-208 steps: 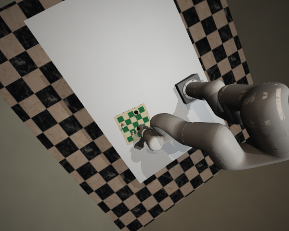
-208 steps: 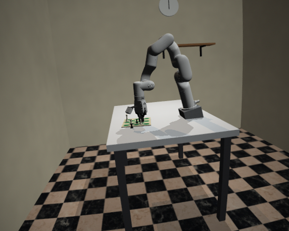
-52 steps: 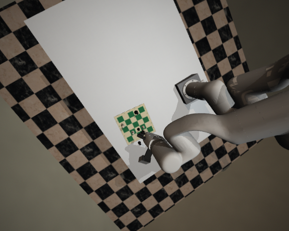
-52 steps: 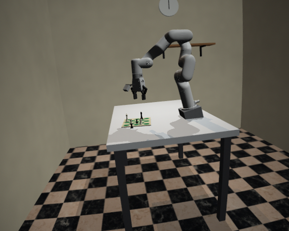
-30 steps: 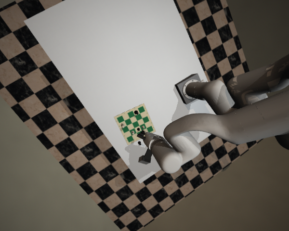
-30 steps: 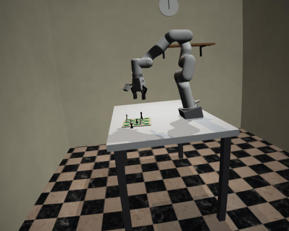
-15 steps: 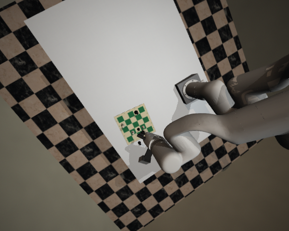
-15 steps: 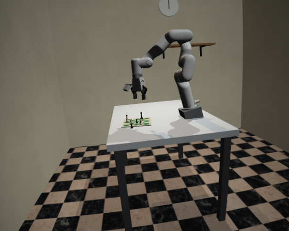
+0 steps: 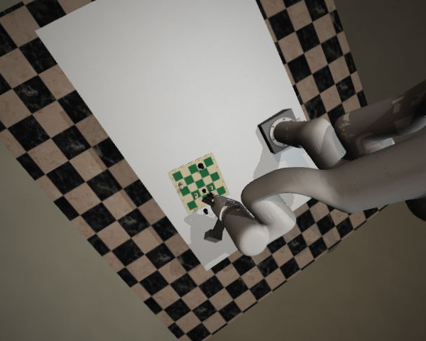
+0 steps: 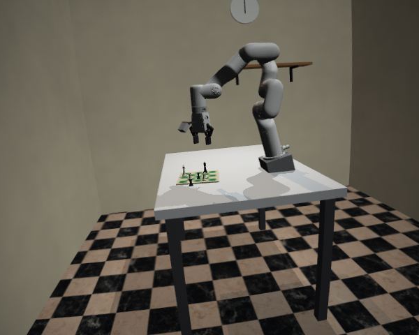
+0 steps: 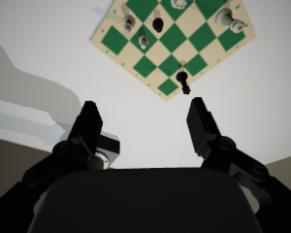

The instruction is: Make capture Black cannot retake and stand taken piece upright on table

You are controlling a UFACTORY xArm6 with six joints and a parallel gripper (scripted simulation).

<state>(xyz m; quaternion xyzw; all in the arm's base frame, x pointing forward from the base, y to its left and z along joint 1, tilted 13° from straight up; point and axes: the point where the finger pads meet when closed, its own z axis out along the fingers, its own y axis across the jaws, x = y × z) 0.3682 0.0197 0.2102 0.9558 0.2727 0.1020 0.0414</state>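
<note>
A tall black piece (image 11: 182, 81) stands on the board (image 11: 136, 68) in the wrist view, nearest the hand (image 11: 145, 126), fingers apart.
</note>
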